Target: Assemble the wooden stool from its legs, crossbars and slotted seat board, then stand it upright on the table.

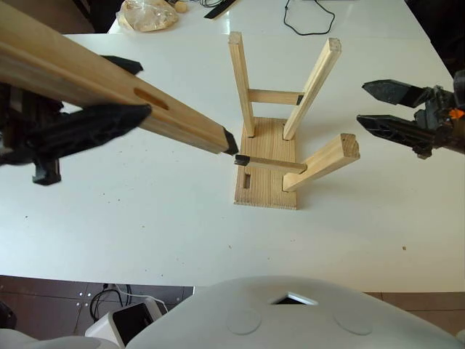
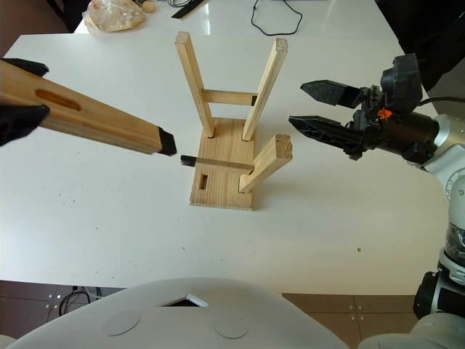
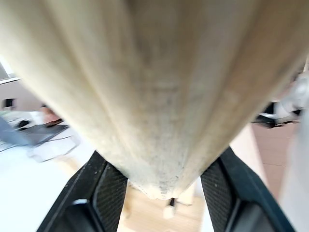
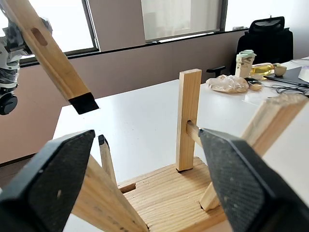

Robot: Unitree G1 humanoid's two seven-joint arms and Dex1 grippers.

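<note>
The slotted seat board [image 1: 270, 156] lies flat on the white table [image 1: 145, 218]. Two legs [image 1: 241, 83] stand in its far slots, joined by a crossbar [image 1: 273, 96]. A third leg [image 1: 323, 161] leans out of the near right slot, and a second crossbar [image 1: 270, 164] juts from it to the left. My left gripper [image 1: 139, 89] is shut on the fourth leg [image 1: 174, 116], held slanting above the table. That leg's black tip hangs just left of the loose crossbar end. My right gripper [image 2: 299, 104] hovers open, to the right of the stool, with nothing between its fingers [image 4: 48, 183].
A plastic bag [image 1: 149, 14] and a black cable [image 1: 305, 22] lie at the table's far edge. The table's near edge [image 1: 109, 275] runs well in front of the seat board. Bare table surface lies left and right of the stool.
</note>
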